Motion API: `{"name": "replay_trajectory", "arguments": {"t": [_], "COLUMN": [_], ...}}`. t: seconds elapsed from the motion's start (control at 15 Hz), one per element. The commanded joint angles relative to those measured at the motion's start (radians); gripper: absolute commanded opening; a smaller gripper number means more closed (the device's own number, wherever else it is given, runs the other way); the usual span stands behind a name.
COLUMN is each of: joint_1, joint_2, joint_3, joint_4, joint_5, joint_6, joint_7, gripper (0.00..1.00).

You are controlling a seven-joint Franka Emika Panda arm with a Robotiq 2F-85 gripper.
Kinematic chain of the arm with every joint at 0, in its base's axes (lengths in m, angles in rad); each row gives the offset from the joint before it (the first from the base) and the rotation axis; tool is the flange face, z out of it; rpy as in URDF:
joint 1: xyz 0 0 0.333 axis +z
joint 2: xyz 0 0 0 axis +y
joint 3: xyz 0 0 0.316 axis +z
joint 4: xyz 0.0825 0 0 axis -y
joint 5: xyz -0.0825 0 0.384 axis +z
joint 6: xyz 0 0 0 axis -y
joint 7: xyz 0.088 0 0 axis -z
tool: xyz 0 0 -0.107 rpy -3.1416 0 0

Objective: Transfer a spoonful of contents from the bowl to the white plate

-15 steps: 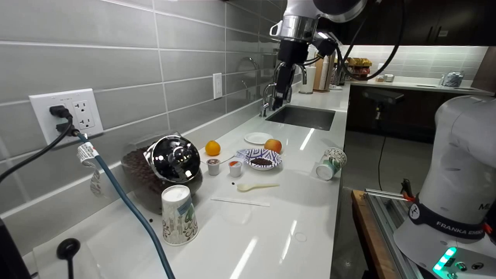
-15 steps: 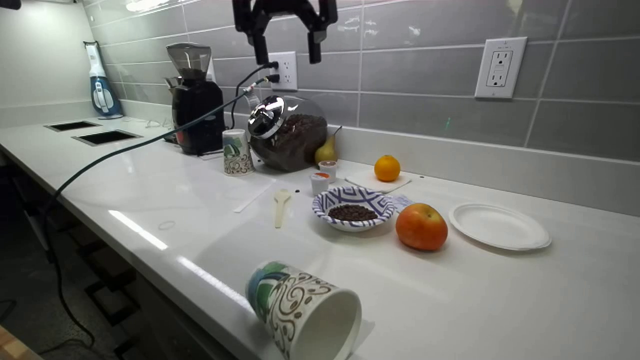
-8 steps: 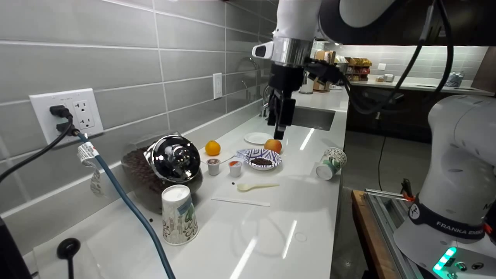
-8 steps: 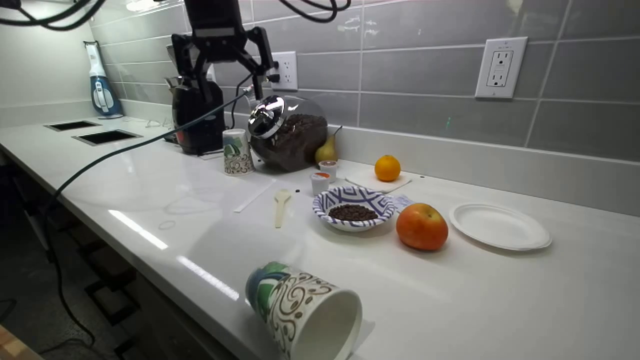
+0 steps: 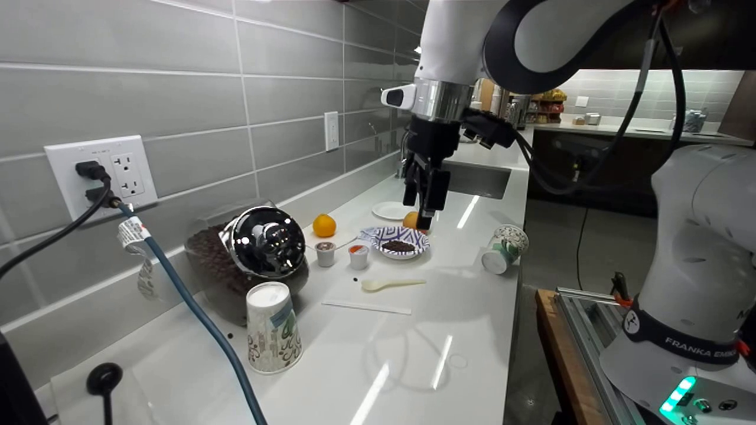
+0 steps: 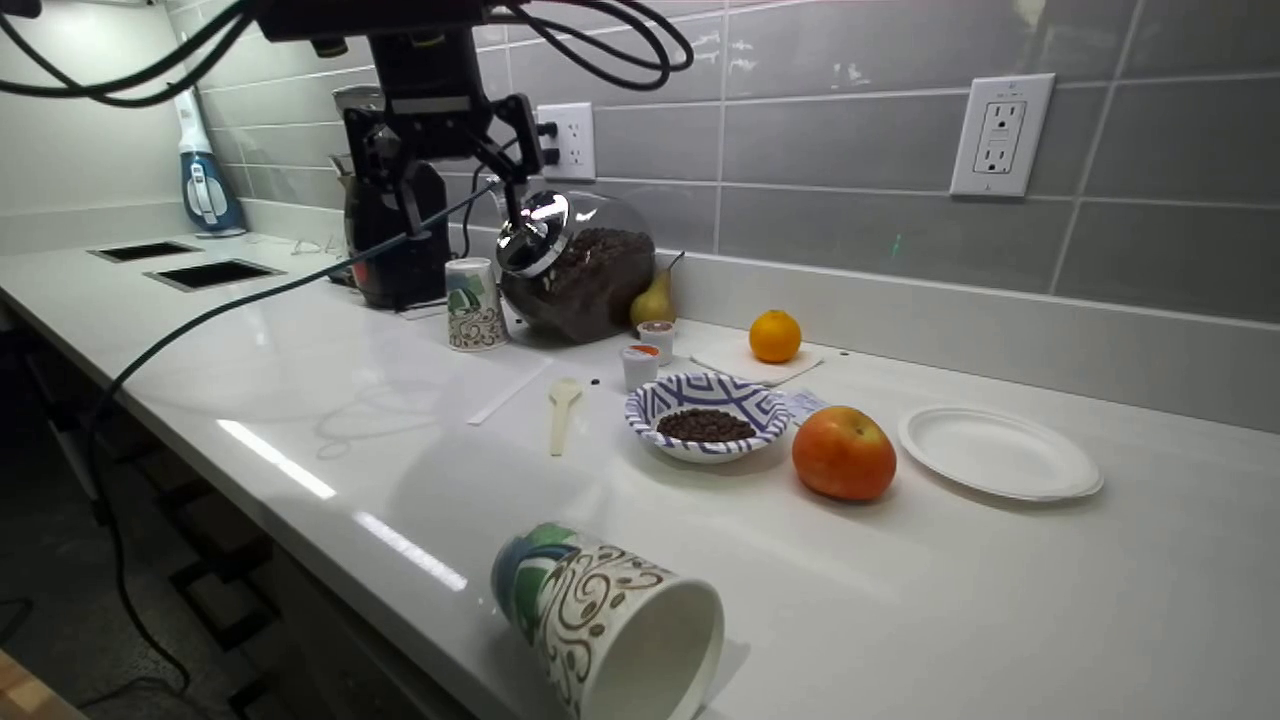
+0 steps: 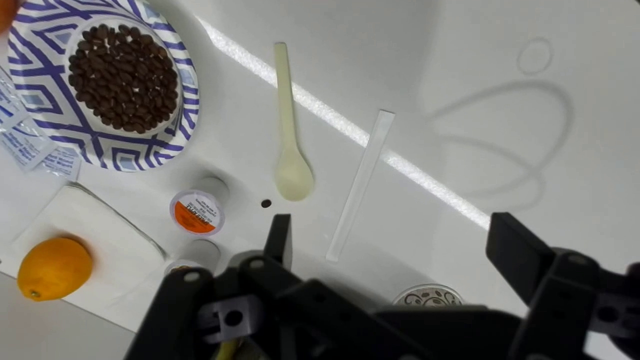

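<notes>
Clearly, we find the gripper lower than a second ago and farther from the plate, though just how high it hangs we can't quite judge. Its jaws stand wide apart, holding nothing. The bowl hasn't shifted: it sits upright on the counter between spoon and apple, white with blue angular patterns, dark beans across its bottom. The plate lies flat near the apple, plain white.
</notes>
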Motion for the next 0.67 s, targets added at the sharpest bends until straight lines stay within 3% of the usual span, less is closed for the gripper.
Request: {"name": "replay_trajectory", "arguments": {"t": [0.0,0.6], "joint_1": [0.04,0.016], "joint_2": [0.049,0.179], "joint_3": [-0.039,-0.109], "joint_4": [-0.033,-0.155], "joint_5": [0.07,0.045], "joint_6": [0.087,0.34], "joint_7": [-0.082,-0.237], "gripper": [1.0,1.0]}}
